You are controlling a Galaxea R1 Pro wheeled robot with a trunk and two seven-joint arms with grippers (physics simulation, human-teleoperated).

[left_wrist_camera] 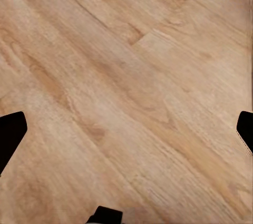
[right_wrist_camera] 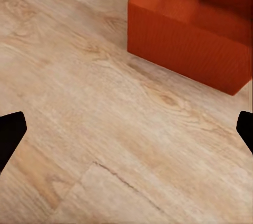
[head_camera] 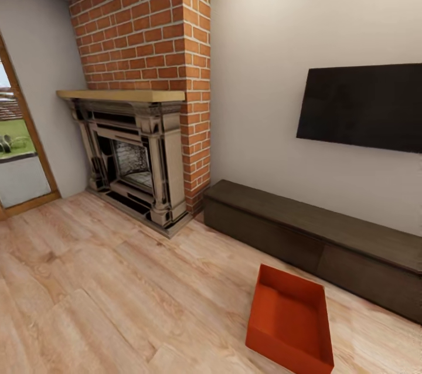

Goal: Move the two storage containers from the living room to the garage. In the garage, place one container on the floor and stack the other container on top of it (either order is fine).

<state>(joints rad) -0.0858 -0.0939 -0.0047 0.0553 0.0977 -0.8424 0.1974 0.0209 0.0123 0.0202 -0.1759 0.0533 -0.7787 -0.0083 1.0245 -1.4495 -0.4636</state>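
Note:
One red-orange storage container (head_camera: 289, 321) lies open side up on the light wood planks of the living room, low in the head view and just in front of the dark low cabinet (head_camera: 316, 236). The same storage container (right_wrist_camera: 190, 29) appears in the right wrist view, a short way ahead of my right gripper (right_wrist_camera: 126, 132), whose dark fingertips (right_wrist_camera: 10, 132) stand wide apart with nothing between them. My left gripper (left_wrist_camera: 126, 132) is open too, hanging over bare wood planks (left_wrist_camera: 132, 76).
A red-brick fireplace (head_camera: 146, 128) with a wooden mantel stands at the left. A black wall TV (head_camera: 363, 107) hangs above the cabinet. A glass door (head_camera: 14, 151) is at the far left. Wood floor (head_camera: 105, 292) stretches out left of the container.

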